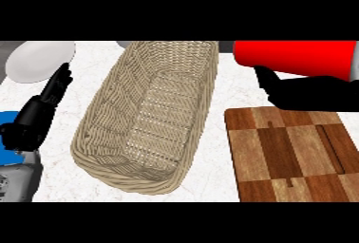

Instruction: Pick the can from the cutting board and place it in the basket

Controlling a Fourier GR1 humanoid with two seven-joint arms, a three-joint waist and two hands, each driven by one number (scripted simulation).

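Right robot hand (308,95) was wrapped around the red can (294,59), holding it lifted above the far edge of the cutting board (291,154). Can looked rigid, light, smooth-walled, likely slippery; mid-body grip seemed best. Basket (151,114) sat just left of the board, open and long, its raised rim the edge to clear. Left robot hand (52,92) rested open at left, over the surface (63,156).

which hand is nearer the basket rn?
Left. The left hand rests just off the basket's left wall. The right hand holds the red can beyond its far-right corner.
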